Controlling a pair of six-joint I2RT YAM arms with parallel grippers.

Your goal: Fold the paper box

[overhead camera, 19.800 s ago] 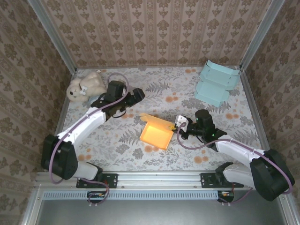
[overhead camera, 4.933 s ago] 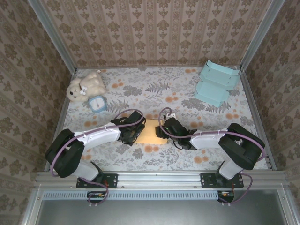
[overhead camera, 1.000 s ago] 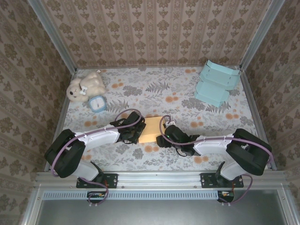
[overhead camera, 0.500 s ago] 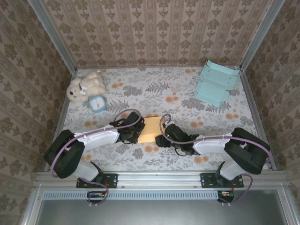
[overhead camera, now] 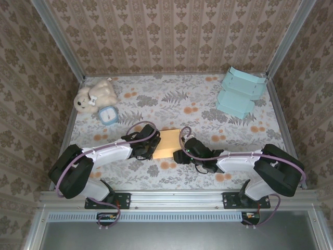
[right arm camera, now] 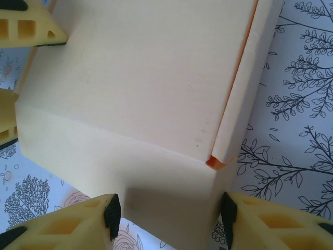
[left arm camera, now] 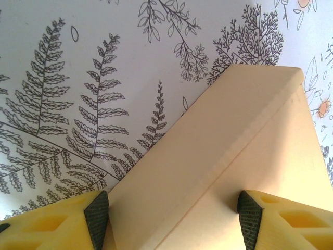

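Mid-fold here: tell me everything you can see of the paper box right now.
The paper box is pale orange card, folded shut into a flat squarish block, with a lid flap folded over one side and a brighter orange edge showing at a corner. It lies flat on the floral table between the left gripper and right gripper, whose yellow fingers straddle it from opposite sides; whether they press it is unclear.

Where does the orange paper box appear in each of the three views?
Top external: the box lies at the middle, slightly toward the near edge.
Left wrist: it covers the lower right.
Right wrist: it covers the upper left and middle.
Shared landmark: the fern-print tablecloth under it.
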